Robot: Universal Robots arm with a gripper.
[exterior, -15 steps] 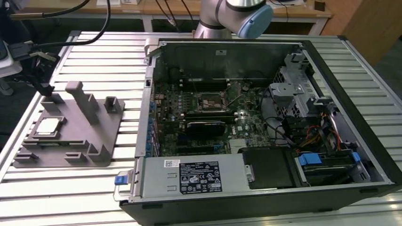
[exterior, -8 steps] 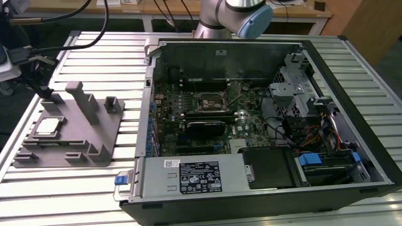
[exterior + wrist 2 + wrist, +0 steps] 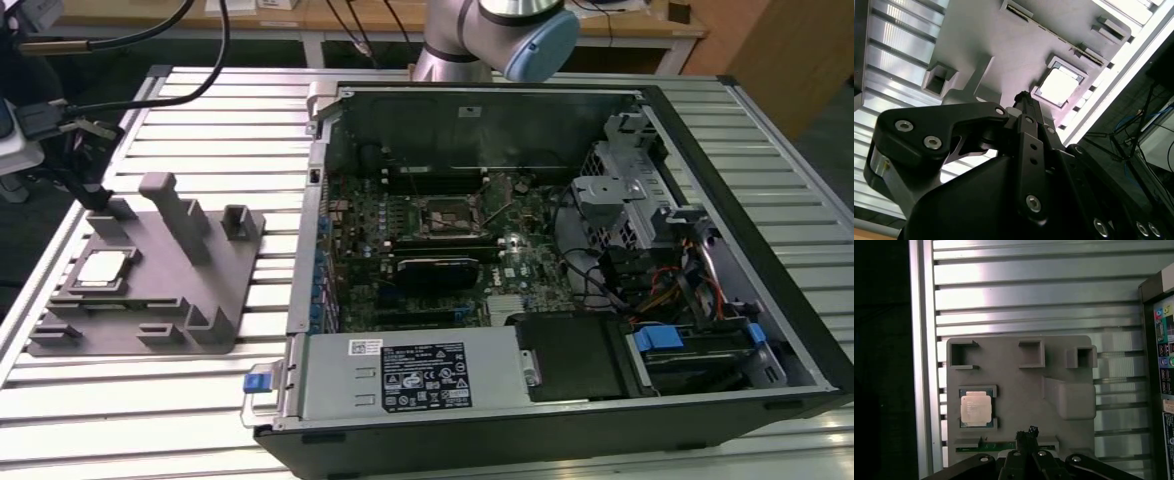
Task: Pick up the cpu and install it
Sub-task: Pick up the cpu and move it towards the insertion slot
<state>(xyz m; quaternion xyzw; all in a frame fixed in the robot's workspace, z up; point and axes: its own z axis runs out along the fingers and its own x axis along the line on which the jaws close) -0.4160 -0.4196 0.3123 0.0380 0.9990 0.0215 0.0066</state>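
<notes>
The cpu [image 3: 104,268] lies flat, silver plate up, in a shallow pocket of the grey fixture block [image 3: 150,302]. The block rests on the slatted counter [image 3: 200,130], at about nine o'clock from the open computer case [image 3: 747,130] in the exterior view. The chip has not been lifted, and the black socket [image 3: 447,215] on the green board sits empty, well apart from it.

In the first wrist view the pincer [image 3: 1026,432] hangs above the fixture, near the chip but off to one side of it rather than over it. Its fingers are drawn narrow, almost together, and hold nothing.

The step in hand looks like the approach for the pick. To do it well, the pincer probably needs to centre squarely over the plate and spread wider than the chip before it descends. Low walls flank two sides of the pocket, so the fingers would best meet the free edges. A straight, level lift should keep the chip from catching or tilting.
</notes>
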